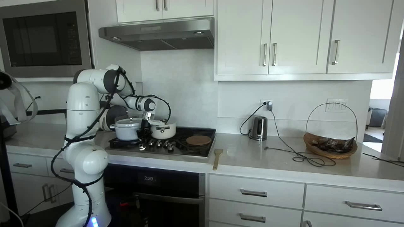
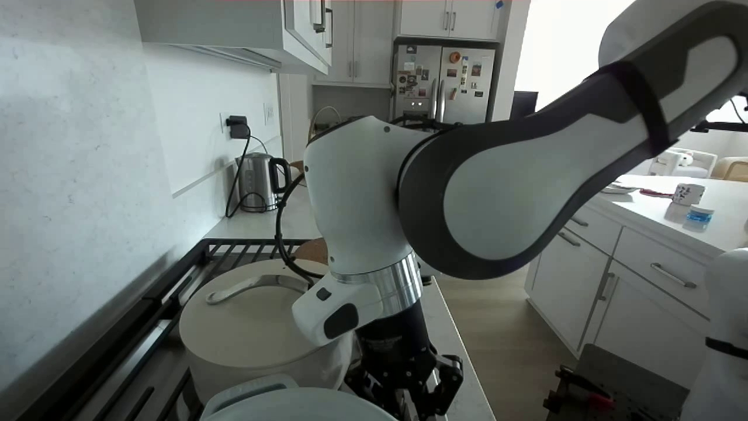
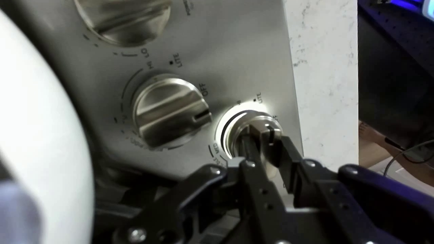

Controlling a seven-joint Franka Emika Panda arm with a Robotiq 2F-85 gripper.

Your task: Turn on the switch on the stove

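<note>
The stove [image 1: 186, 153] is a black cooktop with dark grates and a steel front panel carrying several knobs. In the wrist view its steel panel [image 3: 234, 71] fills the middle. My gripper [image 3: 267, 142] has its fingers on both sides of the ridge of a metal knob [image 3: 268, 130], seemingly gripping it. A bright ring of light shows around that knob's base. A neighbouring knob [image 3: 173, 113] is unlit. In an exterior view the gripper [image 1: 144, 132] points down at the left end of the knob row. The gripper's tips [image 2: 418, 403] are cut off in another exterior view.
A light blue pot [image 1: 126, 130] and a cream pot [image 1: 164, 130] stand on the burners close to the gripper. A round brown board [image 1: 199, 140] lies on the right grate. A wooden spatula [image 1: 217, 157], kettle [image 1: 259, 128] and basket [image 1: 331, 153] are on the counter.
</note>
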